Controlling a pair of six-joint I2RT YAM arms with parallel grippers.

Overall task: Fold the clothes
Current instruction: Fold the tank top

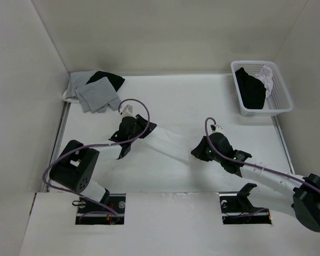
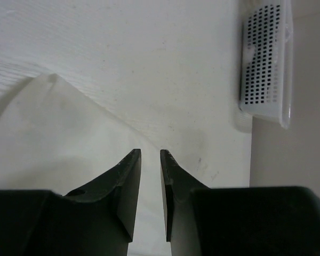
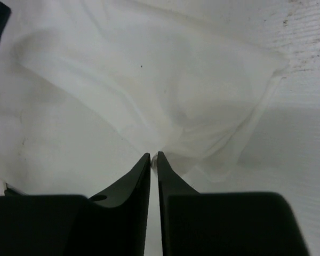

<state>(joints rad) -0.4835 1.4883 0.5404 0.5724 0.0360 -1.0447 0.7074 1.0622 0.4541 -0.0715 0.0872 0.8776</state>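
The clothes, one thin white camisole (image 1: pixel 170 143), lie crumpled on the white table between my two grippers. In the left wrist view a flat pointed corner of the camisole (image 2: pixel 53 138) spreads under and left of my left gripper (image 2: pixel 150 153), whose jaws stand a little apart with nothing between them. From above, the left gripper (image 1: pixel 148 129) sits at the cloth's left end. My right gripper (image 1: pixel 197 152) is at its right end. In the right wrist view the right gripper (image 3: pixel 153 156) is nearly shut just above the rumpled camisole's (image 3: pixel 165 90) near edge.
A white mesh basket (image 1: pixel 280 85) holding black and whitish cloths stands at the back right and also shows in the left wrist view (image 2: pixel 264 58). Grey and black garments (image 1: pixel 96 90) are piled at the back left. White walls enclose the table.
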